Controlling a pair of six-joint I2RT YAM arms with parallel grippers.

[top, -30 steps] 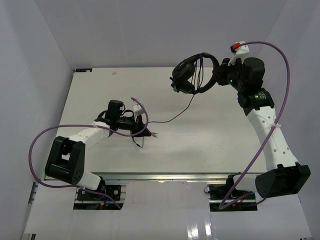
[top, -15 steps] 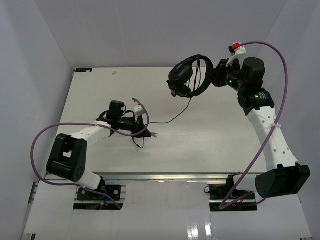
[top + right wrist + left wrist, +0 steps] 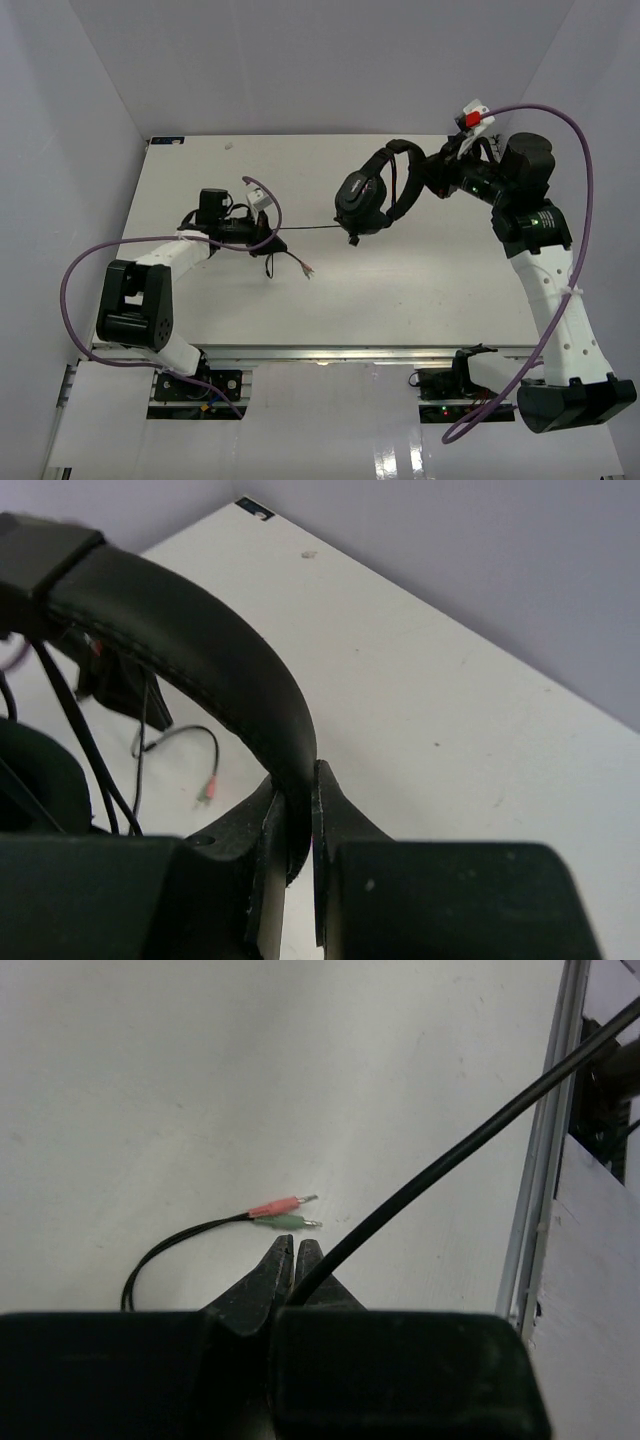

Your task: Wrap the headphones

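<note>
The black headphones [image 3: 372,196] hang in the air over the table's middle right. My right gripper [image 3: 432,170] is shut on their padded headband [image 3: 200,655]. Loops of thin dark cable [image 3: 400,185] run across the headband. The cable [image 3: 305,229] runs taut leftwards to my left gripper [image 3: 268,234], which is shut on it [image 3: 430,1175] low over the table. Beyond my left gripper the cable's tail curls on the table and ends in a reddish plug and a green plug [image 3: 285,1213], which also show in the top view [image 3: 306,269] and the right wrist view [image 3: 207,790].
The white table [image 3: 200,180] is boxed in by grey walls at the back and sides. Its metal front rail [image 3: 540,1160] runs along the near edge. Purple robot cables [image 3: 90,270] loop beside both arms.
</note>
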